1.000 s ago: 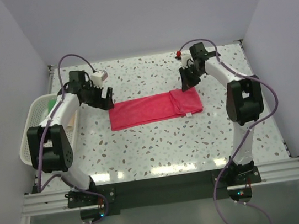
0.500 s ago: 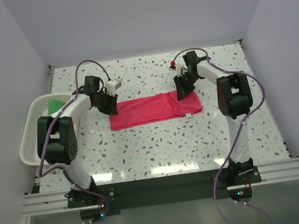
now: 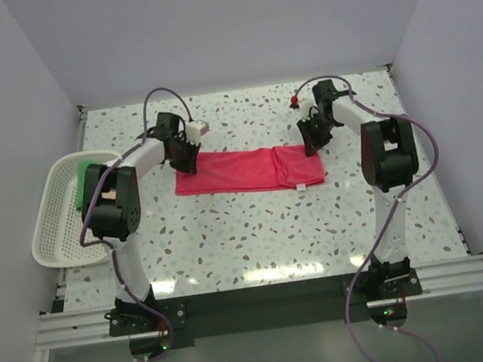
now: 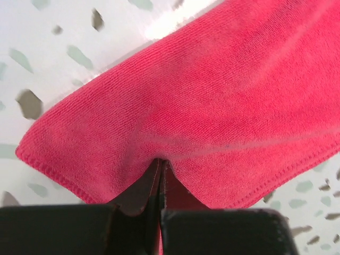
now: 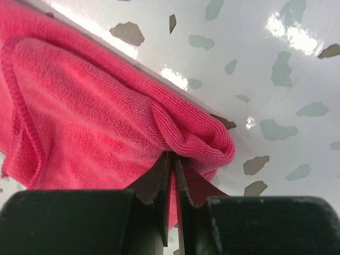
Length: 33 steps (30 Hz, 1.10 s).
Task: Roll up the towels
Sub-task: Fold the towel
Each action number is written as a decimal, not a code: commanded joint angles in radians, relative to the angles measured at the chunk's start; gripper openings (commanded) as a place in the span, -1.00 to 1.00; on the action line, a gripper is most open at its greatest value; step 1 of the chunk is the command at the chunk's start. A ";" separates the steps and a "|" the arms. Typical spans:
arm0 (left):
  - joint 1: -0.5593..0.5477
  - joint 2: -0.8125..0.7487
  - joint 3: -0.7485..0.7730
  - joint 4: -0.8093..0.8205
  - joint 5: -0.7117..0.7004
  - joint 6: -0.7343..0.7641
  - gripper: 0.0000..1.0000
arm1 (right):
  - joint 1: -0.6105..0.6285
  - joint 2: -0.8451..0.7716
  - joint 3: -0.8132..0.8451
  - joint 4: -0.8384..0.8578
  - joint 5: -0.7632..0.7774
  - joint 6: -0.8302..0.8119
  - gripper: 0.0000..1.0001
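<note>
While pink-red towel (image 3: 249, 171) lies stretched flat right of white basket (image 3: 46, 246), left gripper (image 3: 186, 158) clenched on towel's basket-side end, right gripper (image 3: 311, 145) clenched on end farthest from basket, each pinching small cloth fold; green towel (image 3: 88, 174) inside basket.

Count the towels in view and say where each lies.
2. The pink-red towel lies on the table, pinched by the left tool and right tool. The green towel sits in the white basket; the left arm covers part of it, so another may be hidden.
</note>
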 commanded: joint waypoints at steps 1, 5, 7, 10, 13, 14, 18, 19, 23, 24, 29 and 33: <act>0.017 0.083 0.111 0.071 -0.095 0.044 -1.00 | 0.023 -0.039 -0.133 -0.011 0.009 -0.036 -0.80; 0.028 0.184 0.260 0.090 -0.066 0.084 -1.00 | 0.080 -0.145 -0.299 -0.026 -0.154 -0.029 -0.79; 0.028 0.233 0.353 0.111 -0.043 0.084 -0.82 | 0.138 -0.188 -0.362 -0.063 -0.257 -0.046 -0.78; 0.027 0.276 0.523 0.050 0.073 0.033 -0.33 | 0.216 -0.228 -0.408 -0.071 -0.466 -0.064 -0.69; 0.025 0.263 0.572 0.030 0.189 -0.035 -0.03 | 0.227 -0.262 -0.398 -0.051 -0.618 -0.041 -0.60; 0.025 0.218 0.555 0.036 0.213 -0.044 0.00 | 0.227 -0.265 -0.384 -0.058 -0.630 -0.038 -0.59; 0.023 0.085 0.413 0.082 0.213 -0.064 0.04 | 0.214 -0.321 -0.370 0.010 -0.608 0.012 -0.57; 0.023 0.045 0.354 0.093 0.212 -0.078 0.04 | 0.214 -0.344 -0.377 0.027 -0.556 0.022 -0.56; 0.007 -0.001 0.247 0.096 0.157 -0.089 -0.09 | 0.217 -0.345 -0.391 0.106 -0.405 0.034 -0.54; 0.005 -0.001 0.231 0.097 0.151 -0.086 -0.14 | 0.215 -0.332 -0.390 0.107 -0.390 0.027 -0.55; -0.001 0.052 0.216 0.102 0.150 -0.101 -0.33 | 0.221 -0.268 -0.405 0.116 -0.363 0.006 -0.60; -0.016 0.123 0.256 0.100 0.140 -0.094 -0.46 | 0.241 -0.242 -0.440 0.149 -0.354 0.017 -0.63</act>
